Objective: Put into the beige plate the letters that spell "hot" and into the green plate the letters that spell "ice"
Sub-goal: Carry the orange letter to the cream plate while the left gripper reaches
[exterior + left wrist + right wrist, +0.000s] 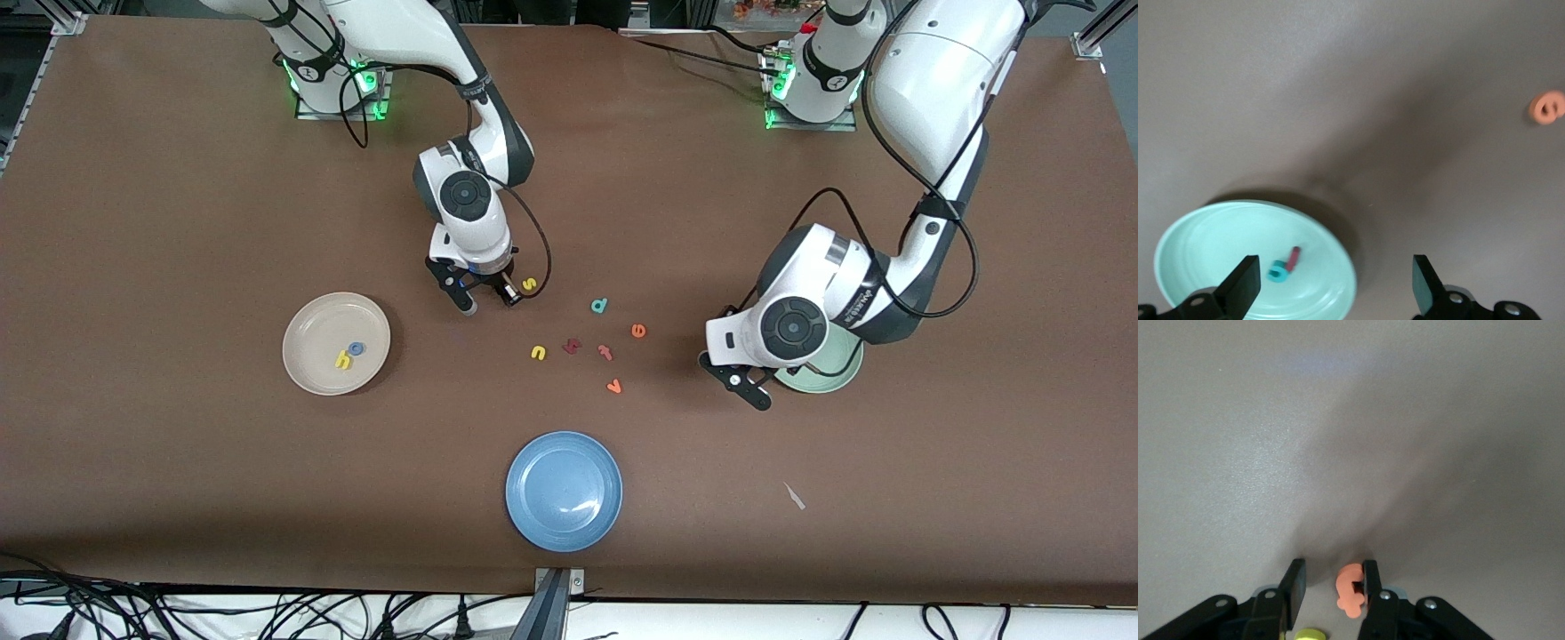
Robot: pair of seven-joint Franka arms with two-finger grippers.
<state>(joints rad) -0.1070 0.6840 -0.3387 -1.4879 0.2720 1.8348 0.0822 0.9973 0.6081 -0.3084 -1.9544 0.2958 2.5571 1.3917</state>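
Blue plate [564,491] lay unused. Beige plate [307,356] held h [342,360] and o [356,348]; green plate [1205,233] held c [1277,272] and i [1293,259]. At two to three o'clock of the beige plate, right gripper [1334,572], half-parted, bracketed the orange t [1350,590], seemingly unpinched. Left gripper [749,391] gaped empty over the green rim; e [638,330] lay at its nine o'clock.

Robotics lab bench, not a home or shop. Two white arms [462,169] [925,133] bolt onto metal base plates [342,98] with green status lights (both bases glow), black cables [889,142] run along the arm links. Table [178,222] has one plain brown mat over it, aluminium frame corners [1089,40] show at the edges. Loose wiring [178,613] piles up along the table's edge nearest the front camera, with a camera mount bracket [556,591] there. Props are staged: foam letters [605,351], plastic plates [564,491], nothing domestic around them.
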